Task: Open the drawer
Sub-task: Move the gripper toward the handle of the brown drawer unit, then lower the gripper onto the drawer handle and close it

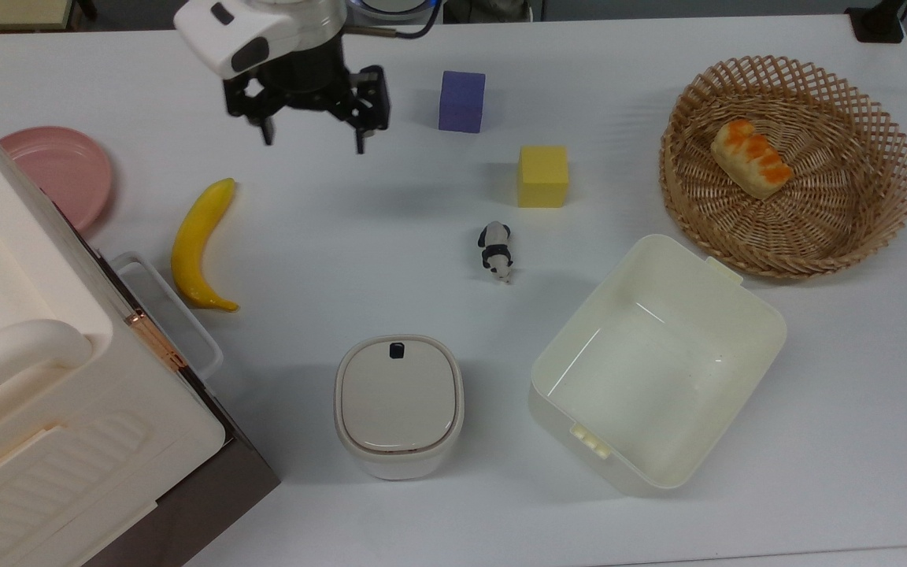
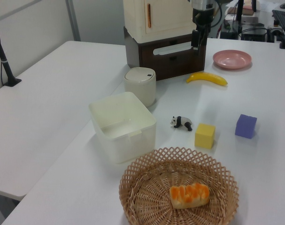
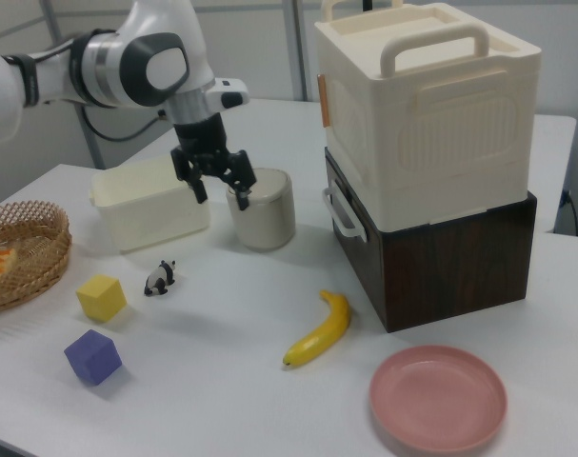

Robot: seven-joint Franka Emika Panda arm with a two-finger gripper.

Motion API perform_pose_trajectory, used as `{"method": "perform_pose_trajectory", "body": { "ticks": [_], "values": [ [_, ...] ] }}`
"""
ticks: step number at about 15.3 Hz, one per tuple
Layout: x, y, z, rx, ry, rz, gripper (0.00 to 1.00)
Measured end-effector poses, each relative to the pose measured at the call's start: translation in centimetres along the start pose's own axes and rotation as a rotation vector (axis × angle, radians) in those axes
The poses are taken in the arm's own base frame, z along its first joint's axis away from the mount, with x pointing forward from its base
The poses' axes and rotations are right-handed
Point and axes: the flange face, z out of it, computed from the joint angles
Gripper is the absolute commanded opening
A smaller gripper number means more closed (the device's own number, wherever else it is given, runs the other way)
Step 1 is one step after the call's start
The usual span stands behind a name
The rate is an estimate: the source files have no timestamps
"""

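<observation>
One black two-finger pincer, fingers apart, hangs above the white counter. Dark-brown wooden drawer sits shut. Best approach: hook the white loop handle squarely, then pull straight.

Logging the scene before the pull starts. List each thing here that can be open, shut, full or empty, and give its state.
drawer: shut, front flush with the dark cabinet, white handle untouched.
gripper: open, empty, in the air above the table.
cream case: shut, stacked on the cabinet.
small lidded bin: lid down.
cream tub: no lid, empty.
wicker basket: holds one bread roll.
pink plate: empty.
</observation>
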Motion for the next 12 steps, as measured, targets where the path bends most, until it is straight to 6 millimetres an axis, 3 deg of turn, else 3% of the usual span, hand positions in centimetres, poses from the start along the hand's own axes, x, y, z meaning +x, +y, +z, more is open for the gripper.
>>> {"method": "perform_pose_trajectory", "body": {
  "ticks": [5, 8, 12],
  "values": [
    [2.0, 3.6, 2.9, -0.102, 0.043, -0.205, 1.0],
    [3.7, 8.0, 5.4, -0.168, 0.107, -0.254, 0.97],
    [4.9, 12.3, 8.1, -0.197, 0.153, -0.266, 0.95]
  ]
}}
